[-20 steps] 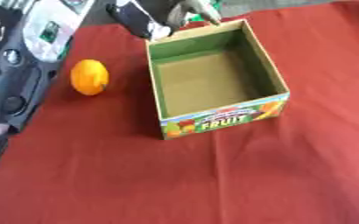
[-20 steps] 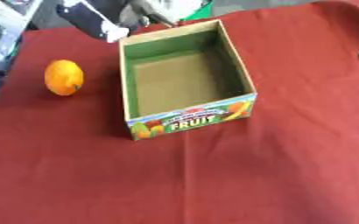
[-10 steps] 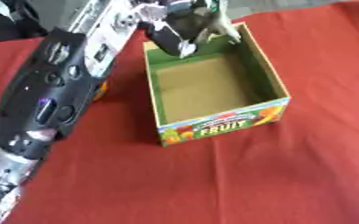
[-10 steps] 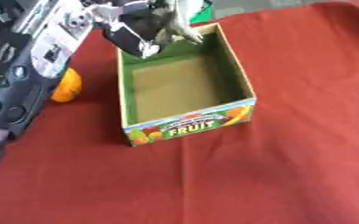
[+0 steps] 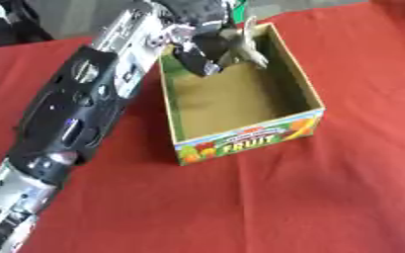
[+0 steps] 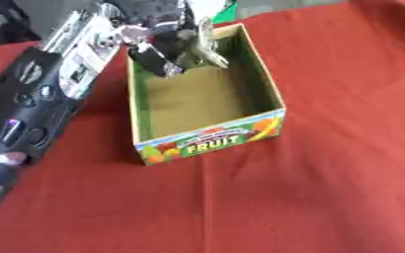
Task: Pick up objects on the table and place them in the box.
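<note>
Red cloth covers the worktop (image 5: 344, 197) from edge to edge; a grey strip of background shows past its far edge, with a dark shape at the far left corner that cannot be made out

Left arm (image 5: 76, 118): largest item in view. Black shell with silver joints, enters at the near left corner and runs diagonally up toward the far edge, crossing over the left side of the worktop. It ends above the far left corner of the box

Box (image 5: 245, 141): open-topped cardboard carton, standing upright on the worktop near the centre, long axis running near to far and slightly askew. Green inner walls, brown floor. Near outer wall printed with fruit pictures and the word FRUIT. Floor looks bare apart from what hangs over the far end

Left hand (image 5: 199, 37): over the far end of the box, above the rim, fingers curled downward and closed around a pale object

Pale object (image 5: 245, 42): greenish-cream, with pointed parts sticking out from the fingers toward the right and down into the box opening. Held in the hand, at about rim level at the far end of the box; whether it touches the box wall cannot be told. What it is cannot be told

Right hand: only a dark tip shows, at the right edge of the right eye view

Small green patch (image 6: 226, 11) just beyond the far wall of the box, at the worktop's far edge; only colour readable
</note>
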